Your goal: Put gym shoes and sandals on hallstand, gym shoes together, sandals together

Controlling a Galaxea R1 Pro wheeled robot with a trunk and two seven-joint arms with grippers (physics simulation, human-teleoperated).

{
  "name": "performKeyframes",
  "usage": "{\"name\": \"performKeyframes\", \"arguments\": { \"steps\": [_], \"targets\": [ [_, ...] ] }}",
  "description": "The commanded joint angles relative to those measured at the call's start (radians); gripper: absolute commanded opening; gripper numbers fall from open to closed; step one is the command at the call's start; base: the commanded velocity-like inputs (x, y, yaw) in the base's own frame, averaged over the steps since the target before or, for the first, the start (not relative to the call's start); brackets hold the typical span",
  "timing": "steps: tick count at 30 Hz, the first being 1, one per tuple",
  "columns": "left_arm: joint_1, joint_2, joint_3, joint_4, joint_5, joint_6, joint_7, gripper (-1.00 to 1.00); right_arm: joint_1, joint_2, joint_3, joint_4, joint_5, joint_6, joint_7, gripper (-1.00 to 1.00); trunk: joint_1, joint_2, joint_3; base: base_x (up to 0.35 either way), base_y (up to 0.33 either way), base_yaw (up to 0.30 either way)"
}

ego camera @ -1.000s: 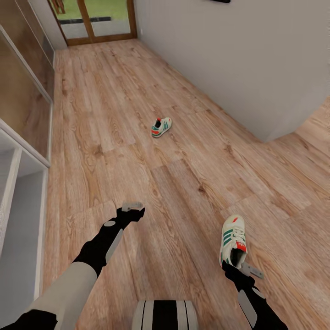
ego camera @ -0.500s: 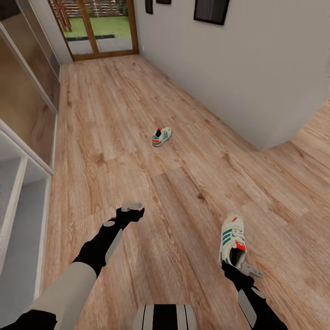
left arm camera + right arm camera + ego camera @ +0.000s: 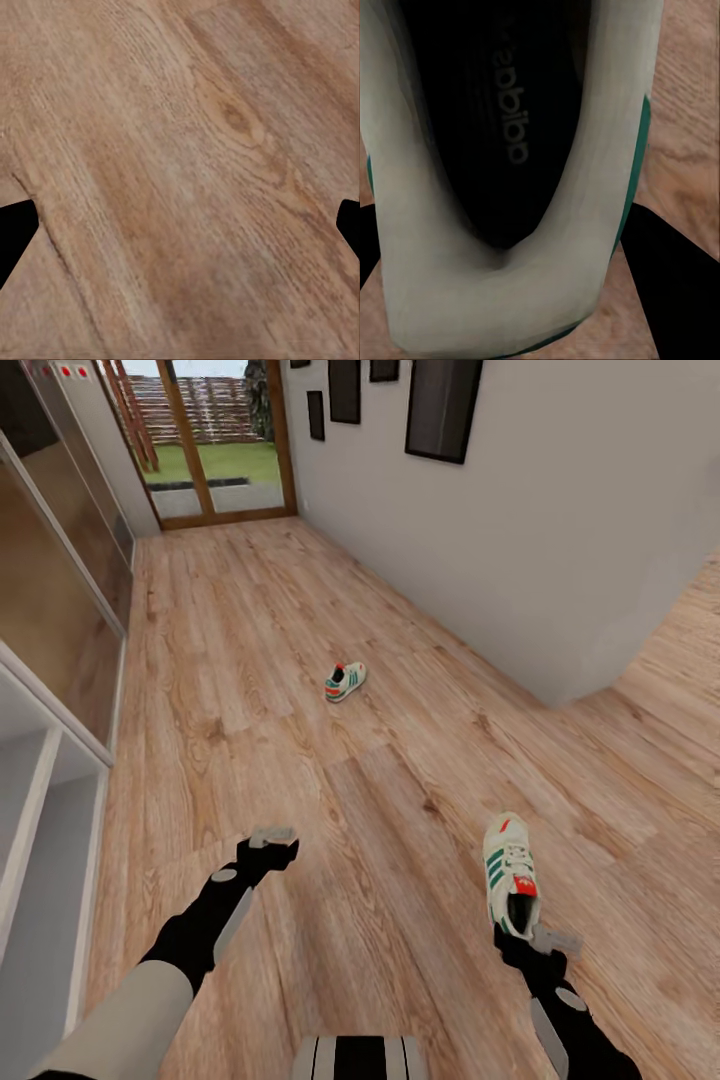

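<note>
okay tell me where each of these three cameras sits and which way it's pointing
Head view: from the head, forward and down the light brown wood-plank corridor floor; shows both black arms, left gripper, right gripper.
Left wrist view: above bare planks; dark fingertips at the edges.
Right wrist view: into the heel opening of a white green-striped sneaker.
Shared: head and right wrist views show that sneaker.

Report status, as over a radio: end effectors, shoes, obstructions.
Right end effector shut on near gym shoe at its heel. Left end effector open over corridor floor. Second gym shoe lies on floor ahead. Nothing lying between.
</note>
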Motion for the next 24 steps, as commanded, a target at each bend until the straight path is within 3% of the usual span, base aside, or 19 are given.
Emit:
{"name": "performKeyframes", "arguments": {
  "steps": [1, 6, 12, 20, 22, 24],
  "targets": [
    [0.010, 0.002, 0.004, -0.002, 0.007, 0.005, 0.007, 1.00, 0.000, -0.002, 0.000, 0.001, 0.031, -0.013, -0.003, -1.00, -0.001, 0.000, 0.005, 0.000, 0.000, -0.109],
    [0.064, 0.003, 0.039, 0.000, 0.008, -0.029, 0.021, 1.00, 0.003, -0.012, -0.001, 0.003, 0.089, -0.059, -0.002, -1.00, -0.003, 0.001, 0.032, 0.000, 0.000, -0.109],
    [0.138, 0.003, 0.066, 0.004, 0.006, -0.132, 0.025, 1.00, 0.031, -0.024, -0.001, 0.006, 0.102, -0.097, 0.001, -1.00, -0.005, 0.003, 0.064, 0.000, 0.000, -0.109],
    [0.242, 0.003, 0.074, 0.003, 0.007, -0.188, 0.064, 1.00, 0.095, -0.036, -0.001, 0.007, 0.105, -0.125, 0.042, -1.00, -0.009, 0.005, 0.108, 0.000, 0.000, -0.109],
    [0.273, 0.003, 0.074, 0.004, 0.007, -0.218, 0.082, 1.00, 0.108, -0.051, -0.001, 0.008, 0.105, -0.139, 0.073, -1.00, -0.010, 0.005, 0.118, 0.000, 0.000, -0.109],
    [0.320, 0.003, 0.073, 0.005, 0.006, -0.283, 0.115, 1.00, 0.129, -0.082, -0.002, 0.023, 0.104, -0.149, 0.140, -1.00, -0.011, 0.005, 0.129, 0.000, 0.000, -0.109]
  ]
}}
